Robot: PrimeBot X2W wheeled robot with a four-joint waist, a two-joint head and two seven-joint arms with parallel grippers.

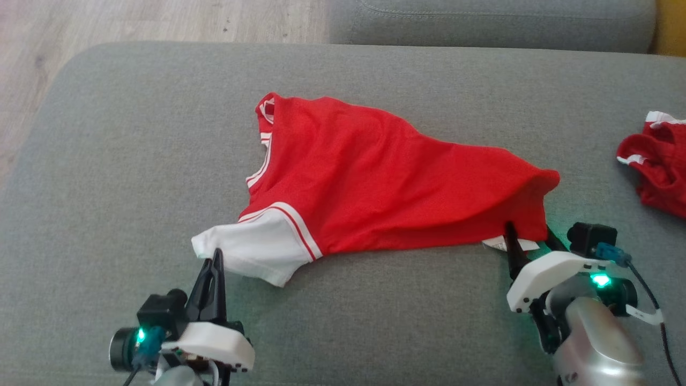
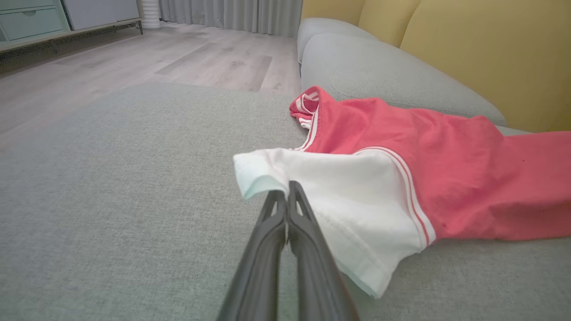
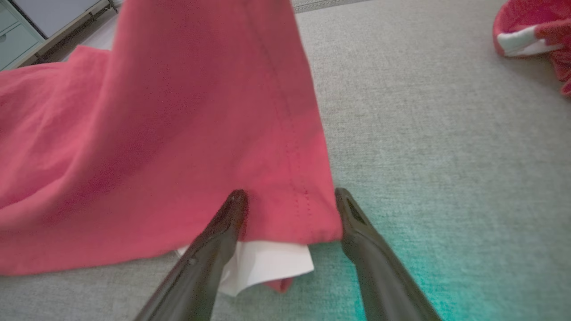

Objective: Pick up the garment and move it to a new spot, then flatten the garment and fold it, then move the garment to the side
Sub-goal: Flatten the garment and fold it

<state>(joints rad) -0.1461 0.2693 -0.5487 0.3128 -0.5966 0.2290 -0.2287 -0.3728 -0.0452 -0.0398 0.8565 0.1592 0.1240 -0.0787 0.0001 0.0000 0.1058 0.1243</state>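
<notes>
The left arm comes in low at the near left edge. Its left pincer (image 1: 217, 254) (image 2: 285, 189) has two long dark fingers pressed flat together, pointing away from the robot. They are clenched on the hem of the white sleeve (image 1: 257, 246) (image 2: 348, 196), and that hem corner curls up off the cushion.

The right arm's pale silver forearm (image 1: 595, 343) slants in from the near right. Its right pincer (image 1: 528, 231) (image 3: 291, 195) is released, fingers spread wide and straddling the bottom corner of the shirt, one tip on either side of the stitched side seam. It is not clamped on the cloth.

The red knit T-shirt (image 1: 375, 182) lies mid-seat on the grey woven-upholstery sofa seat (image 1: 134, 161). Its collar points left and its hem right, and it is rumpled into soft ridges. The neckline and sleeve seam carry thin red-and-white striped trim.

A small white label (image 3: 267, 263) pokes out under the hem between the right fingers. The hem corner there stands raised, with shadow beneath it.

A second crumpled red-and-white garment (image 1: 659, 166) (image 3: 531, 26) sits well apart at the far right. Pale wood-plank floor (image 1: 134, 21) lies beyond the seat, and smooth yellow back cushions (image 2: 490, 53) rise behind it.
</notes>
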